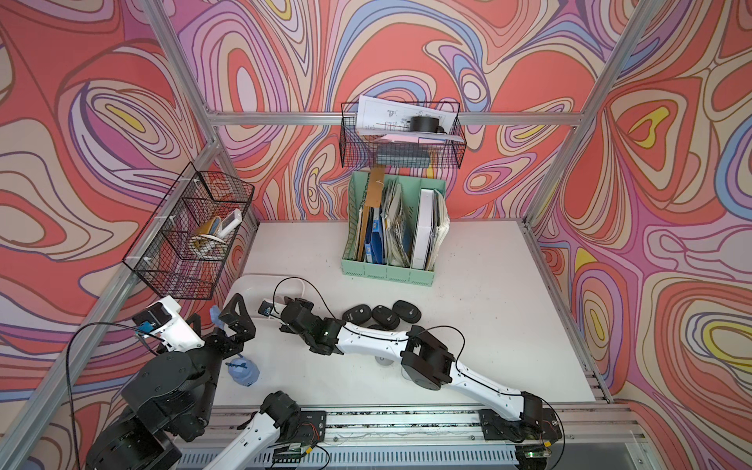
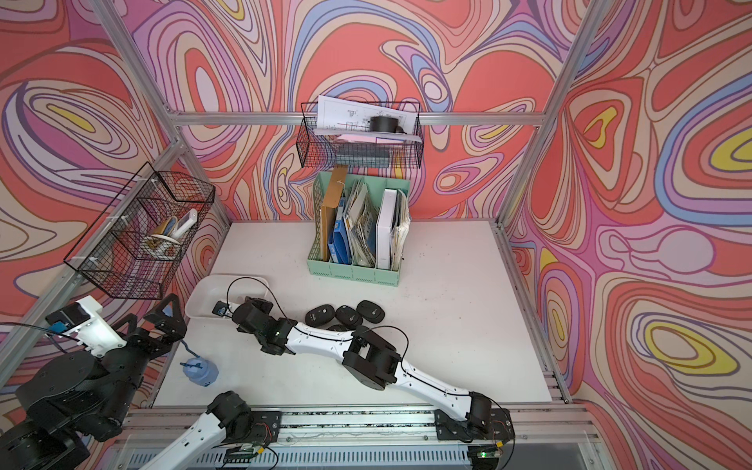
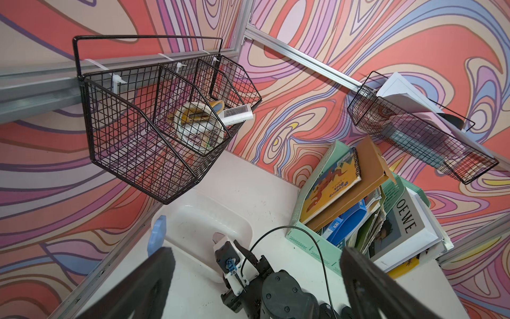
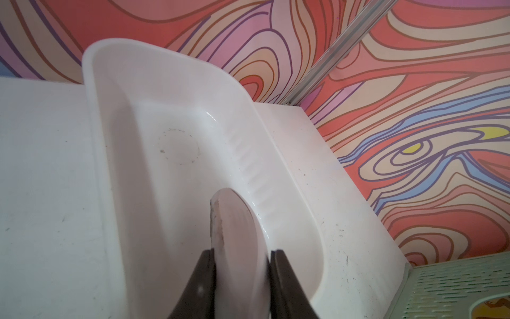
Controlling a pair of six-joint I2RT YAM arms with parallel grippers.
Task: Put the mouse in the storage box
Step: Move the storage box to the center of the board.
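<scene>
**Mouse poised over the tub, release pending**

Subject: pale mouse [image 4: 234,221]. It has a smooth domed shell, whitish with a pink cast, and is turned on edge. The dark fingers of the right gripper [image 4: 242,255] are clamped on its sides. It hangs over the near end of the storage box [image 4: 91,71], inside the rim line; I cannot tell whether it touches the floor.

Step in hand, by my reading: lower and let go. Go low before opening, so the rounded shell (slick plastic, apt to roll) settles rather than bounces. Part the fingers evenly, then lift straight up, clear of the rolled rim.

Box: shallow, glossy white plastic with rounded corners, faint ribs along one inner wall and a scuffed ring mark on the floor.

The left gripper [image 1: 215,315] is beside the box, jaws wide apart, holding nothing. Black mice [image 1: 384,315] lie clustered on the matte white table [image 1: 488,309], close by the right forearm.
</scene>
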